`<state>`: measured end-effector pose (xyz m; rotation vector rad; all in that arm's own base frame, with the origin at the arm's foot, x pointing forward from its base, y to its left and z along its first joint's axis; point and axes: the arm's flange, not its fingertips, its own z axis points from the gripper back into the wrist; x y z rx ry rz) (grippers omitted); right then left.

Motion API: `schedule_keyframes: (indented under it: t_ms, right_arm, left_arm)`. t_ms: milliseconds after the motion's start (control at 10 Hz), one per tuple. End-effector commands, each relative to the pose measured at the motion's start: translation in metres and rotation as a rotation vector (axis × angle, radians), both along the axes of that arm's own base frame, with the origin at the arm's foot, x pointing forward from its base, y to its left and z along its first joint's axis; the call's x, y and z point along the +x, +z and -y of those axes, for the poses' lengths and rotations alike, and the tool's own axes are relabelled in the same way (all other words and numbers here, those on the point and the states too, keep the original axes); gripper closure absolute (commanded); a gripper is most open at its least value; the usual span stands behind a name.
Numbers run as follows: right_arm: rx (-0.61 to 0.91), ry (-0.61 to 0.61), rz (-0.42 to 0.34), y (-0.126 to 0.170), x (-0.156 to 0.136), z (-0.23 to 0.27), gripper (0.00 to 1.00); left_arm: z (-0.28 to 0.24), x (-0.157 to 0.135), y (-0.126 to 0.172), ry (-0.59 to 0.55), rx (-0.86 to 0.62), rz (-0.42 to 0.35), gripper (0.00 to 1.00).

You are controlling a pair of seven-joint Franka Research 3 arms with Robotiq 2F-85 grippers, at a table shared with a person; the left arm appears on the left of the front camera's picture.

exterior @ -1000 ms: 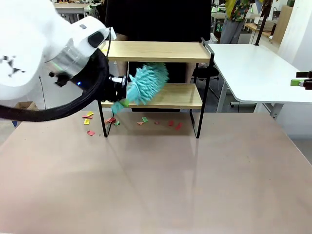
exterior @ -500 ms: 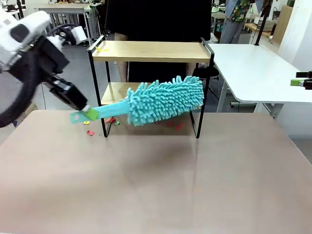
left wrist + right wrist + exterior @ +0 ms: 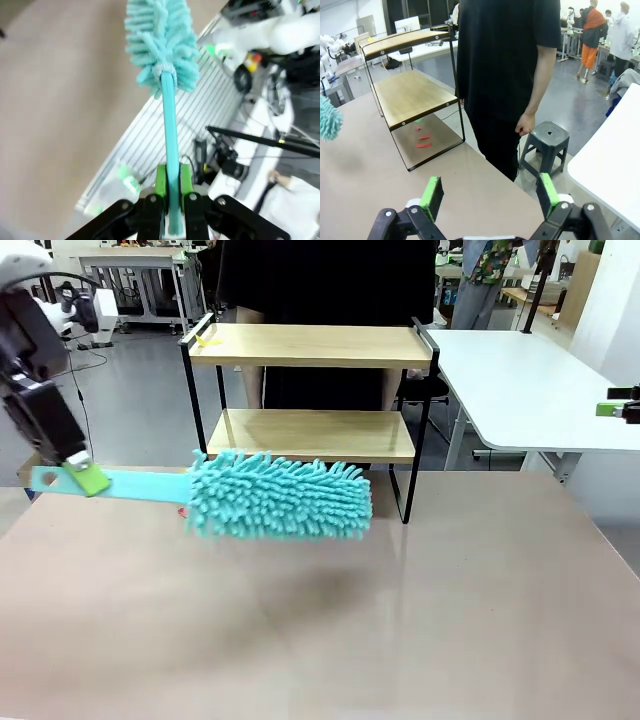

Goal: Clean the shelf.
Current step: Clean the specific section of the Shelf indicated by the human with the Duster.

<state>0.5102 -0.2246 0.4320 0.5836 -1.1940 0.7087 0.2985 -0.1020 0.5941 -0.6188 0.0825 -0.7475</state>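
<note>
A wide tan counter [image 3: 320,620] ran across the front view, bare wood-tone from near edge to far. Off at 3 o'clock sat a white table [image 3: 520,380], and behind it all was grey workshop floor with more benches. A person [image 3: 320,280] in black stood at 12 o'clock, right behind the shelf [image 3: 320,345].

The shelf stood upright at the far middle of the counter, two light boards in a thin black frame. A yellow scrap [image 3: 205,340] lay at the left end of its top board. From the right wrist view, red scraps [image 3: 423,145] lay on the counter beneath the lower board. A grey stool [image 3: 547,140] sat on the floor near the person's hand [image 3: 525,124].

The left jaws were over at 9 o'clock, clamped tight, with green pads [image 3: 90,479] pinching the handle [image 3: 140,484] of a teal microfibre duster [image 3: 280,497]. The duster lay level above the counter, its fluffy head hanging just in front of the shelf's lower legs. The shelf sat toward 2 o'clock from those jaws, apart from them.

The right jaws stood wide apart and gripped nothing. The shelf was up at 10 o'clock in their own view, well apart.
</note>
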Motion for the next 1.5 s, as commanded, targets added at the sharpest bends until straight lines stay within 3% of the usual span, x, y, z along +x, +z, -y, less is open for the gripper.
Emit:
schedule_keyframes:
  t_ms: [0, 200, 400, 500, 1400]
  right_arm:
    - [0.000, 0.003, 0.005, 0.002, 0.001, -0.002, 0.00]
    - [0.000, 0.003, 0.005, 0.002, 0.001, -0.002, 0.00]
    - [0.000, 0.003, 0.005, 0.002, 0.001, -0.002, 0.00]
    - [0.000, 0.003, 0.005, 0.002, 0.001, -0.002, 0.00]
    - [0.000, 0.003, 0.005, 0.002, 0.001, -0.002, 0.00]
  left_arm:
    - [0.005, 0.008, 0.012, -0.082, 0.169, -0.032, 0.87]
    - [-0.001, 0.018, 0.004, -0.106, 0.300, -0.093, 0.87]
    - [0.009, 0.020, -0.003, -0.175, 0.376, -0.031, 0.87]
    - [0.005, 0.014, -0.006, -0.094, 0.293, -0.093, 0.87]
    - [0.005, 0.014, -0.006, -0.094, 0.293, -0.093, 0.87]
